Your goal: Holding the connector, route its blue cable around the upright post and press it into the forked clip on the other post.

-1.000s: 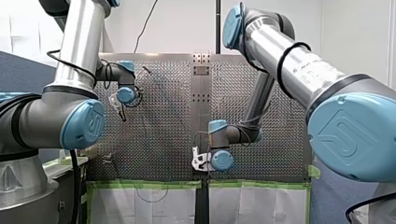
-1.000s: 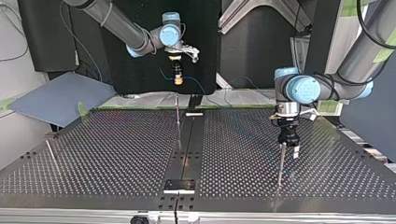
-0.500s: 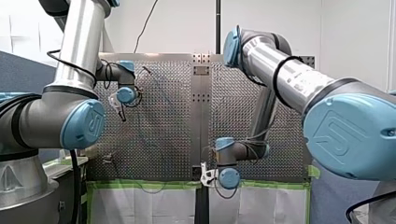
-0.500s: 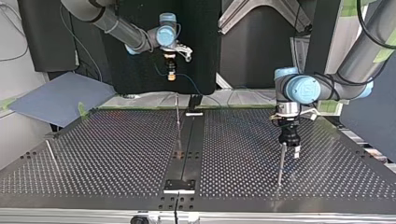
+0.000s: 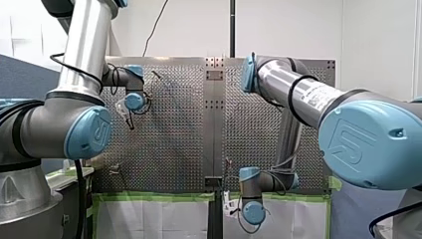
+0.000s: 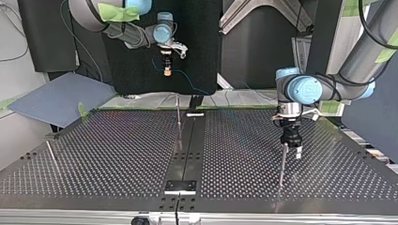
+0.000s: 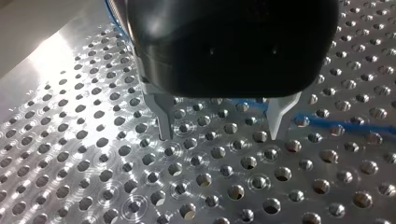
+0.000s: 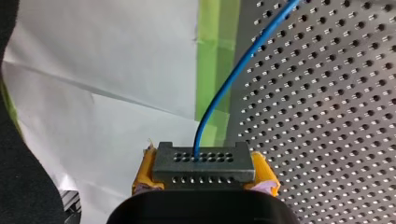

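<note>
In the front view, my right arm (image 5: 298,94) folds down past the near edge of the perforated metal table (image 5: 169,149), where green tape (image 5: 159,197) borders a white sheet (image 5: 159,219). In the top view, my right gripper (image 6: 166,70) hangs beyond that same edge. My left gripper (image 6: 292,149) stands just beside a thin upright post (image 6: 281,166), and a second post (image 6: 178,112) rises near that edge's middle. In the left wrist view, tapered metal fingers (image 7: 163,116) are spread wide with nothing between them, and the blue cable (image 7: 345,123) lies beside them. In the right wrist view, yellow pads (image 8: 145,170) clamp the grey rectangular connector (image 8: 204,161), which is dotted with pinholes and held off the table's edge. The cable curves from it towards the table.
</note>
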`<state>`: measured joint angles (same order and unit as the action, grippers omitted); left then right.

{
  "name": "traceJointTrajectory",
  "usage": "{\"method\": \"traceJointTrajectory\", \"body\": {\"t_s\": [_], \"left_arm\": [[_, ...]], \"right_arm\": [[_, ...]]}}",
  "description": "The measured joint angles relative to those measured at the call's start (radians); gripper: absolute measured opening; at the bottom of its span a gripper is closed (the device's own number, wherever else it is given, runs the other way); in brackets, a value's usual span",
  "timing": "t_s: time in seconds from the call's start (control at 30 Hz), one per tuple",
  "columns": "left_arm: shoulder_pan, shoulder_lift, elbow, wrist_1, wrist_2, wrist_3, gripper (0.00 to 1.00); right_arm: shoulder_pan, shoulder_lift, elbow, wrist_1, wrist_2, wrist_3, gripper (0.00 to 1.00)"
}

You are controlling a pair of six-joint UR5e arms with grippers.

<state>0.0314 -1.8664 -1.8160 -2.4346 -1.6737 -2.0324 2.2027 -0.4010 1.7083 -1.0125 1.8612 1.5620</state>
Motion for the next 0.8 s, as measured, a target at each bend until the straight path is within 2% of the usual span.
{"method": "traceJointTrajectory", "body": {"t_s": [0.2, 0.33, 0.43, 0.63, 0.8], "left_arm": [[0.000, 0.000, 0.000, 0.000, 0.000, 0.000, 0.98], [0.000, 0.000, 0.000, 0.000, 0.000, 0.000, 0.98], [0.000, 0.000, 0.000, 0.000, 0.000, 0.000, 0.98], [-0.001, 0.000, 0.000, 0.000, 0.000, -0.001, 0.98], [0.000, 0.000, 0.000, 0.000, 0.000, -0.003, 0.98]], "right_arm": [[-0.013, 0.053, 0.000, -0.032, -0.008, -0.002, 0.00], [-0.018, 0.070, 0.000, -0.040, -0.021, -0.003, 0.00], [-0.021, 0.073, 0.000, -0.040, -0.023, -0.008, 0.00], [-0.027, 0.071, -0.001, -0.034, -0.019, -0.035, 0.00], [-0.031, 0.046, -0.001, -0.012, -0.012, -0.044, 0.00]]}}
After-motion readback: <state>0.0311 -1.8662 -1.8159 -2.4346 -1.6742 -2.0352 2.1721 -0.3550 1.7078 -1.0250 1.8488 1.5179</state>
